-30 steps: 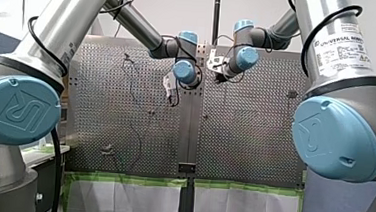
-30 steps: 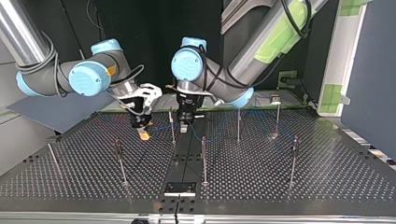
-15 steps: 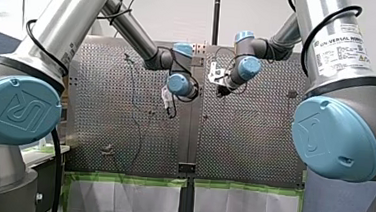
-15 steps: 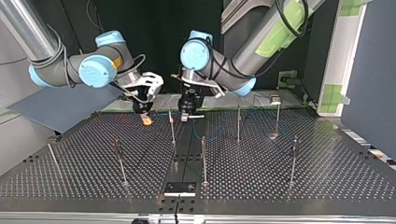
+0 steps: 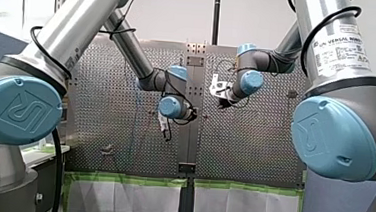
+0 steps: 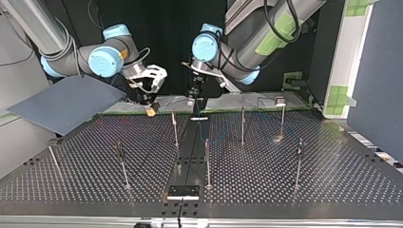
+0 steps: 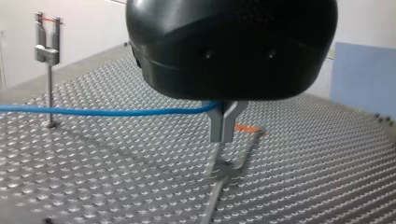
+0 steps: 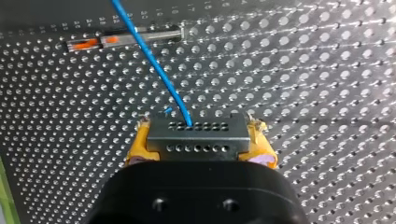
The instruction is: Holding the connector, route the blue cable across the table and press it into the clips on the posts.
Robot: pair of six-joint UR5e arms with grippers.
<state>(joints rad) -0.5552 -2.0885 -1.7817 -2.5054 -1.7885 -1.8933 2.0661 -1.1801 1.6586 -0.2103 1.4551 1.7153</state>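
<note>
One connector [image 8: 198, 136], one blue cable [image 8: 154, 65]

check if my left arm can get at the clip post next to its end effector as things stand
Probably yes: the left end effector, shut on the blue cable, has only perforated table showing between it and the clip post, and the cable runs that way.

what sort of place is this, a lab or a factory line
Most likely a robotics lab test cell: my left arm and my right arm over a perforated table set with thin clip posts, green tape along its edge, my right gripper holding the connector of a blue cable.
</note>
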